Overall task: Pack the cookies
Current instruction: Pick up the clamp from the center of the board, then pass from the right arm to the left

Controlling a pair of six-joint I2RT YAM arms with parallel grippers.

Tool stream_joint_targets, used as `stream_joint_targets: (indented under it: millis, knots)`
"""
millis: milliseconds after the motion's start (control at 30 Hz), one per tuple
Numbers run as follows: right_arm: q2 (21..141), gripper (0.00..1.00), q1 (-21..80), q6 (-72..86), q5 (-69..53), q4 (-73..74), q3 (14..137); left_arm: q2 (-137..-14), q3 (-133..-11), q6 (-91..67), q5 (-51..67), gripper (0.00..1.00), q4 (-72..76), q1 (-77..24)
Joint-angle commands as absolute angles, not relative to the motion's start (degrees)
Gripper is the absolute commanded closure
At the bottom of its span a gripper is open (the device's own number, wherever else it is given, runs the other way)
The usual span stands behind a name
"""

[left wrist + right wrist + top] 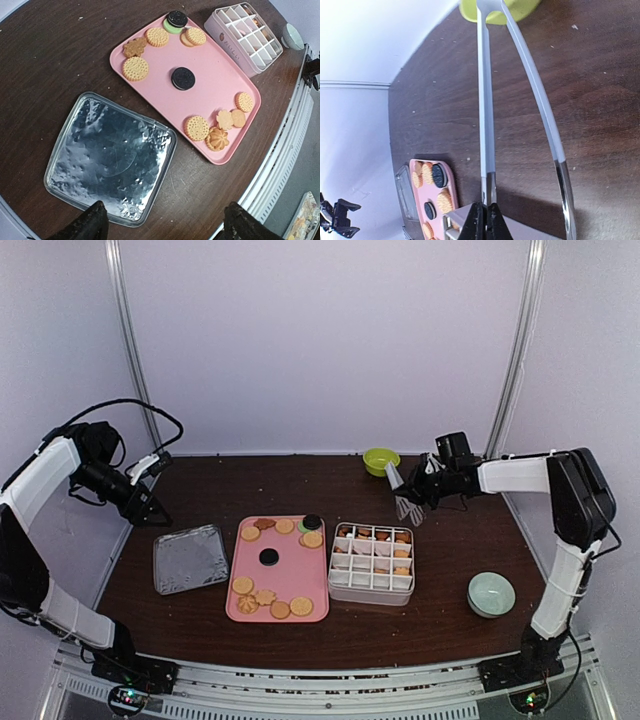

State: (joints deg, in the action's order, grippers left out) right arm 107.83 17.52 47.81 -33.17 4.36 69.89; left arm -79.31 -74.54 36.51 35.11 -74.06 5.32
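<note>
The dark brown worktop [200,490] carries a silvery foil tray [190,558] on the left, with a pink tray [290,575] just beside it. Next comes a white divided box [370,593]. A lime bowl [381,460] sits at the far edge and a pale green bowl [491,594] at near right.

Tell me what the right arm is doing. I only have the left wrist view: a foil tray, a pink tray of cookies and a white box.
Observer: The right gripper is shut on a pair of tongs, held up just behind the white box.
Operator: Report what is in the box.
Observer: There are cookies in its back row and down its right side; most other cells look empty.
Operator: Name anything else back there.
Observer: A green bowl stands farther back, just behind the tongs.
</note>
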Motion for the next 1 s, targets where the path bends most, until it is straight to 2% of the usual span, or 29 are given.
stream_joint_targets:
  millis: [0,167,333,600,833,967]
  knots:
    - [97.5,1.00,20.5,46.1,-32.7,1.2,67.4,-79.6,-77.4,36.6,40.0,0.17,-76.2,6.0]
    - [90.4,1.00,28.0,46.9,-29.6,-0.3,68.2,-80.1,-80.2,36.7,45.6,0.16,-77.8,6.0]
    - [89.7,1.00,39.9,49.5,-24.5,-11.3,71.7,-79.9,-83.1,38.2,54.9,0.16,-81.2,5.9]
    - [101.6,1.00,54.2,49.2,-14.3,-32.8,85.7,-80.7,-87.0,42.0,68.3,0.16,-87.1,3.2]
    - [114.2,1.00,60.3,48.4,-9.9,-35.4,102.2,-80.4,-88.4,43.3,73.3,0.19,-89.8,-0.2]
    - [118.1,1.00,61.8,48.5,-7.9,-38.7,105.5,-80.1,-88.4,45.3,75.3,0.20,-91.3,-2.3]
